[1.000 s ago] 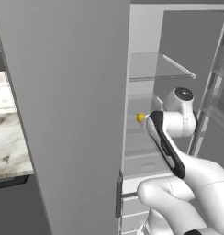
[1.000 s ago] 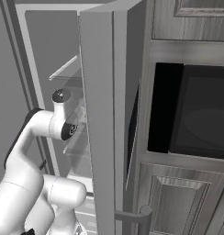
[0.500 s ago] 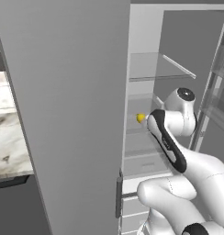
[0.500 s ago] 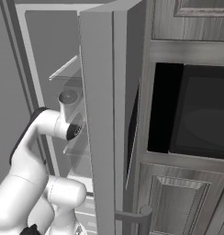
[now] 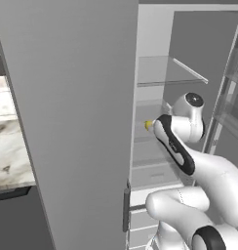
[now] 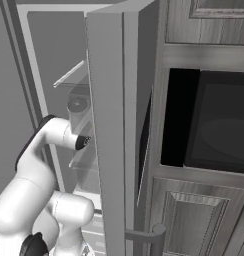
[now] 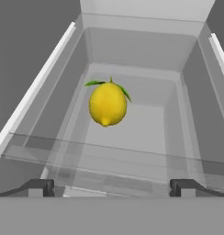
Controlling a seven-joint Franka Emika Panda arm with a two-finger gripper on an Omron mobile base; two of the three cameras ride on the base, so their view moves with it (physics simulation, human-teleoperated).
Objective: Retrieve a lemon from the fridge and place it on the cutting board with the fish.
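The lemon (image 7: 107, 104), bright yellow with small green leaves, lies on a glass shelf (image 7: 127, 151) inside the open fridge (image 5: 67, 122). In the hand view it sits ahead of my gripper (image 7: 112, 188), slightly left of centre, with a clear gap to the fingertips (image 7: 40, 187). The jaws stand wide open with nothing between them. From the left base view the lemon (image 5: 148, 125) peeks out just left of my forearm, which reaches into the fridge interior. The cutting board and the fish are out of view.
The open grey fridge door (image 6: 106, 125) stands close on my right, with its handle (image 6: 144, 235) low down. A dark microwave (image 6: 219, 125) and panelled cabinets (image 6: 194, 220) lie beyond it. Another glass shelf (image 5: 169, 71) hangs above. A marble counter (image 5: 9, 146) is at the left.
The hand has pushed a little deeper into the fridge toward the lemon. The lemon has not moved and the jaws stay open.
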